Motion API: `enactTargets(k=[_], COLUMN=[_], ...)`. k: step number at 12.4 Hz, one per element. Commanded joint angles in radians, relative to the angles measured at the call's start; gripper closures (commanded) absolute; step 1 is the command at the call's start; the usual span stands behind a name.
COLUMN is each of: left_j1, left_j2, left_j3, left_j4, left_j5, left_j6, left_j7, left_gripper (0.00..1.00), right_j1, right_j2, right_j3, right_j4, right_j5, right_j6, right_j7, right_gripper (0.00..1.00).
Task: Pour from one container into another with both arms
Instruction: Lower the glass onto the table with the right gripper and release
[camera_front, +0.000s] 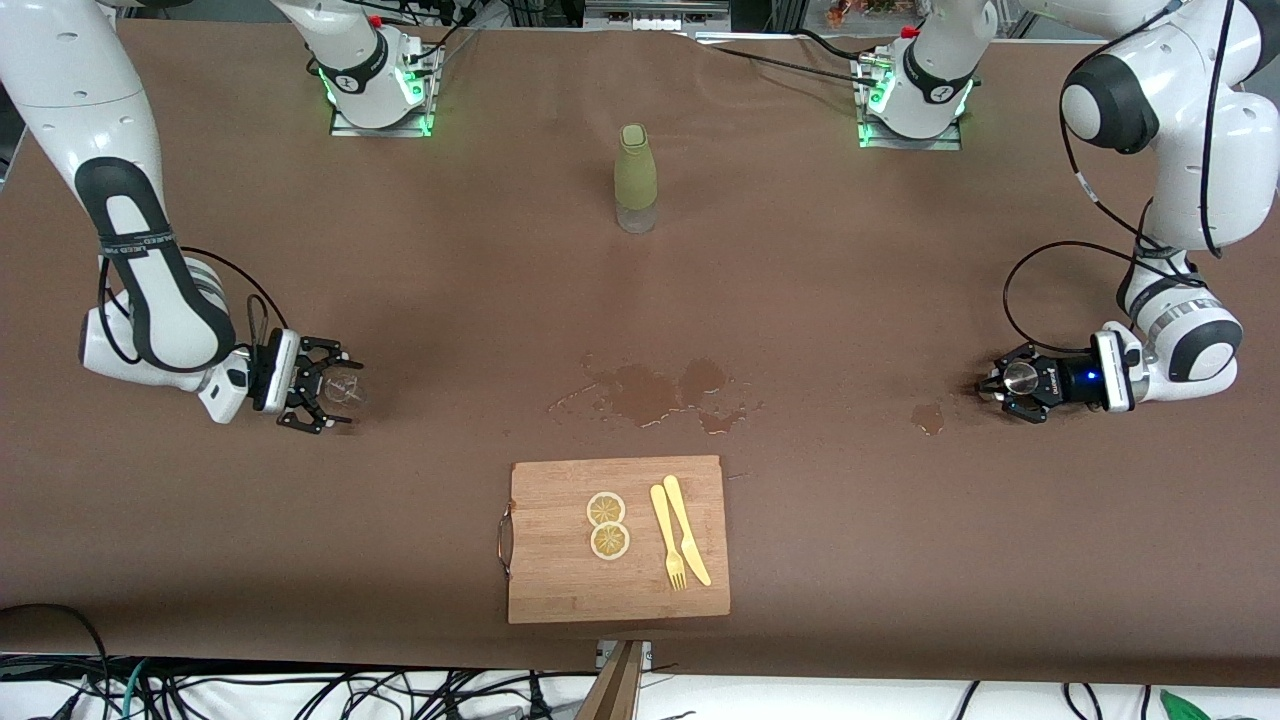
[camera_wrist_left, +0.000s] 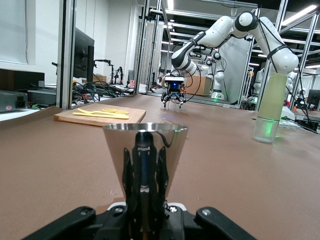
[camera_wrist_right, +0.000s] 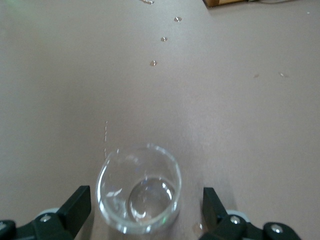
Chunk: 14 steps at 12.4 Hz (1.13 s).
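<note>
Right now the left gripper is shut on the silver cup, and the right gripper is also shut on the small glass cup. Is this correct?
Not quite. The right gripper is open: in the right wrist view its fingers stand apart from the small glass cup, which sits on the table between them. The left gripper is indeed shut on the silver cup.

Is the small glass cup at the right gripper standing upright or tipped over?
Upright. In the right wrist view the glass cup stands on the table with its round mouth facing up, between the open fingers of the right gripper, which do not touch it.
</note>
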Motion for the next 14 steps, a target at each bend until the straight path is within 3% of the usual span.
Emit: enactTargets(k=[1, 4, 5, 7, 9, 11, 13, 14], left_j1=[0.002, -0.001, -0.001, -0.004, -0.004, -0.003, -0.001, -0.001], left_j2=[0.009, 0.009, 0.009, 0.009, 0.009, 0.01, 0.01, 0.01], left_j3=[0.001, 0.001, 0.001, 0.001, 0.001, 0.002, 0.001, 0.002], left_j4=[-0.006, -0.007, -0.007, -0.007, -0.007, -0.007, -0.007, -0.007], left_j5=[0.017, 0.015, 0.015, 0.015, 0.018, 0.02, 0.02, 0.02], left_j6=[-0.01, -0.012, -0.012, -0.012, -0.012, -0.012, -0.012, -0.012], left_j7=[0.059, 0.064, 0.064, 0.065, 0.065, 0.065, 0.065, 0.065], left_gripper=[1.0, 1.0, 1.0, 1.0, 0.81, 0.67, 0.6, 0.48], right_j1=[-0.008, 0.029, 0.061, 0.067, 0.101, 0.13, 0.147, 0.159], right_j2=[-0.011, -0.059, -0.076, -0.117, -0.184, -0.249, -0.303, -0.336], right_j3=[-0.036, -0.114, -0.157, -0.169, -0.171, -0.171, -0.154, -0.145], right_j4=[0.014, 0.005, 0.005, 0.005, 0.005, 0.005, 0.005, 0.005], right_j5=[0.002, -0.037, -0.072, -0.19, -0.337, -0.483, -0.59, -0.644], right_j6=[-0.063, -0.095, -0.101, -0.107, -0.107, -0.135, -0.172, -0.188], right_j7=[-0.017, 0.006, 0.036, 0.174, 0.361, 0.601, 0.81, 0.919], right_gripper=[0.01, 0.01, 0.01, 0.01, 0.01, 0.01, 0.01, 0.01])
